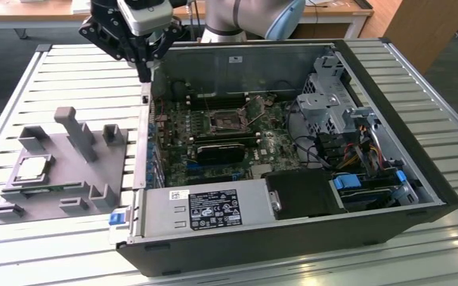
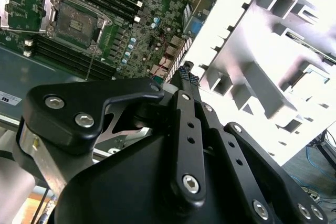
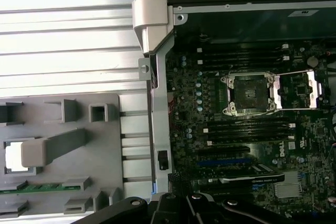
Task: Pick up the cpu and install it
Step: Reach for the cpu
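Silver cpu [image 1: 34, 168] lay on the grey holder [image 1: 111, 171].
The gripper [image 1: 145, 76] hung clenched on nothing over the open computer case's [image 1: 293, 241] wall, well apart from the cpu at the exterior view's left.

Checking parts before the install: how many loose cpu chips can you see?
1. The cpu lies in a recess of the grey holder, to the exterior view's left of the open computer case. More could be hidden behind the holder's posts.
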Available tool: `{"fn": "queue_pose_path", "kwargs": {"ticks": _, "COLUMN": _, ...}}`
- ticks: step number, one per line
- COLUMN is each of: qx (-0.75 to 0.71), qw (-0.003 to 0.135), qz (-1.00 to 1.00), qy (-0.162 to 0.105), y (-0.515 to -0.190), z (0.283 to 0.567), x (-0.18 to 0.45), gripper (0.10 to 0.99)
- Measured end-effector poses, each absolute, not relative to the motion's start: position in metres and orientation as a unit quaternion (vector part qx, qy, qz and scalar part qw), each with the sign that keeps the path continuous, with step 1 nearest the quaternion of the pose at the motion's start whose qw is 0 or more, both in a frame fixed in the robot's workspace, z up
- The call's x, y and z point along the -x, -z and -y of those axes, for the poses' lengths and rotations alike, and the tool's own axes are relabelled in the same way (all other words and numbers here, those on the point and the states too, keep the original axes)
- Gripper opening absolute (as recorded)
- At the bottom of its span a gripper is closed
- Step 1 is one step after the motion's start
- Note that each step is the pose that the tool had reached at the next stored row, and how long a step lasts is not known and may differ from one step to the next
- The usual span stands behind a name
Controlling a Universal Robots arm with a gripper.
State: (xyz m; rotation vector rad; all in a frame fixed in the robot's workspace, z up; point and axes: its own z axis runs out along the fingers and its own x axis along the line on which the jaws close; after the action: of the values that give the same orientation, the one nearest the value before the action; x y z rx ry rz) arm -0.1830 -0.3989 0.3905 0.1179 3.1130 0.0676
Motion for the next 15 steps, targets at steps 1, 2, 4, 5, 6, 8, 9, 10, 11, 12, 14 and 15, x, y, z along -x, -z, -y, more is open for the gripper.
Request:
{"fn": "queue_pose_path", "kwargs": {"ticks": 1, "qx": -0.038, "qw": 0.013, "qz": -0.999, "qy": -0.022, "y": -0.3904, "z": 0.3989, "x": 0.1832, "gripper": 0.106}}
{"fn": "queue_pose_path", "kwargs": {"ticks": 2, "qx": -0.038, "qw": 0.013, "qz": -0.999, "qy": -0.022, "y": -0.3903, "z": 0.3989, "x": 0.1833, "gripper": 0.106}}
{"fn": "queue_pose_path", "kwargs": {"ticks": 4, "qx": -0.038, "qw": 0.013, "qz": -0.999, "qy": -0.022, "y": -0.39, "z": 0.3989, "x": 0.1839, "gripper": 0.106}}
{"fn": "queue_pose_path", "kwargs": {"ticks": 5, "qx": -0.038, "qw": 0.013, "qz": -0.999, "qy": -0.022, "y": -0.39, "z": 0.3989, "x": 0.1841, "gripper": 0.106}}
{"fn": "queue_pose_path", "kwargs": {"ticks": 6, "qx": -0.038, "qw": 0.013, "qz": -0.999, "qy": -0.022, "y": -0.3899, "z": 0.3989, "x": 0.1844, "gripper": 0.106}}
{"fn": "queue_pose_path", "kwargs": {"ticks": 8, "qx": -0.038, "qw": 0.013, "qz": -0.999, "qy": -0.022, "y": -0.3899, "z": 0.3989, "x": 0.185, "gripper": 0.106}}
{"fn": "queue_pose_path", "kwargs": {"ticks": 9, "qx": -0.038, "qw": 0.013, "qz": -0.999, "qy": -0.022, "y": -0.3898, "z": 0.3989, "x": 0.1853, "gripper": 0.106}}
{"fn": "queue_pose_path", "kwargs": {"ticks": 10, "qx": -0.038, "qw": 0.013, "qz": -0.999, "qy": -0.022, "y": -0.3897, "z": 0.3989, "x": 0.1857, "gripper": 0.106}}
{"fn": "queue_pose_path", "kwargs": {"ticks": 11, "qx": -0.038, "qw": 0.013, "qz": -0.999, "qy": -0.022, "y": -0.3897, "z": 0.3989, "x": 0.1862, "gripper": 0.106}}
{"fn": "queue_pose_path", "kwargs": {"ticks": 12, "qx": -0.038, "qw": 0.013, "qz": -0.999, "qy": -0.022, "y": -0.3897, "z": 0.399, "x": 0.187, "gripper": 0.106}}
{"fn": "queue_pose_path", "kwargs": {"ticks": 14, "qx": -0.038, "qw": 0.013, "qz": -0.999, "qy": -0.022, "y": -0.3895, "z": 0.3989, "x": 0.1891, "gripper": 0.106}}
{"fn": "queue_pose_path", "kwargs": {"ticks": 15, "qx": -0.038, "qw": 0.013, "qz": -0.999, "qy": -0.022, "y": -0.3895, "z": 0.399, "x": 0.1904, "gripper": 0.106}}
